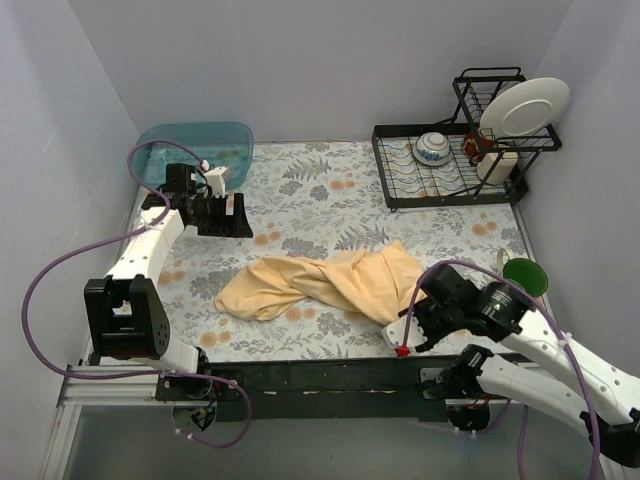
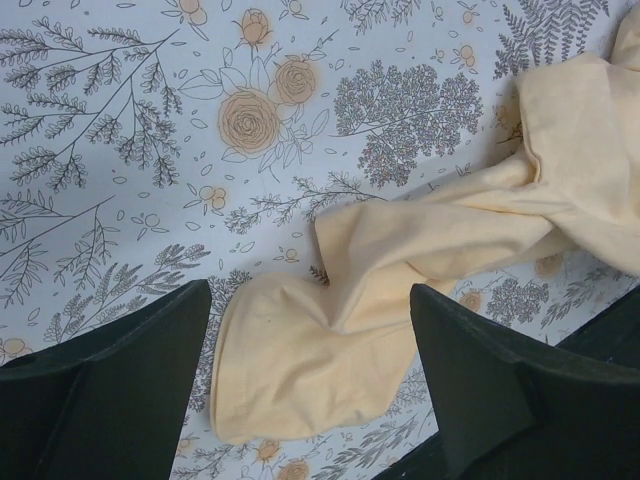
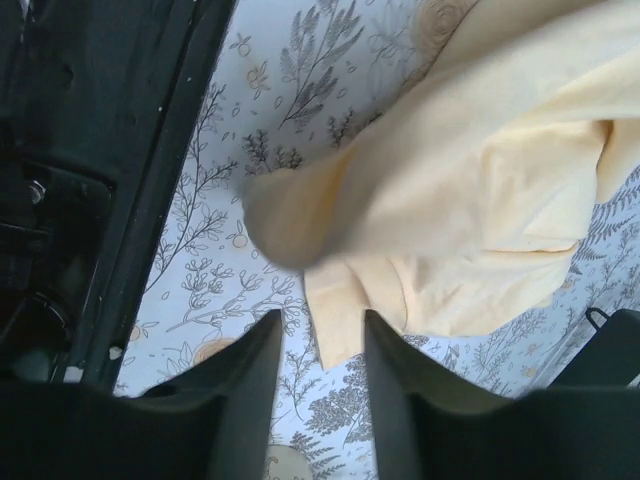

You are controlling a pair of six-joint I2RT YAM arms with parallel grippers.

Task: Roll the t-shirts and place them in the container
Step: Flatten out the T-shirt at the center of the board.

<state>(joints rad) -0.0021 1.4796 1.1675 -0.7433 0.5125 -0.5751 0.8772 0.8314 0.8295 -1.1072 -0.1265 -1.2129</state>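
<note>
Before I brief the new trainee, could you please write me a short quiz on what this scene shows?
1. True or false: the yellow shirt already lies rolled up.
2. Which thing stands at the far left corner of the table? A) a blue tub B) a dish rack C) a green cup
3. In one word, how do the jaws of the left gripper stand?
Key: 1 false, it lies crumpled; 2 A; 3 open.
</note>
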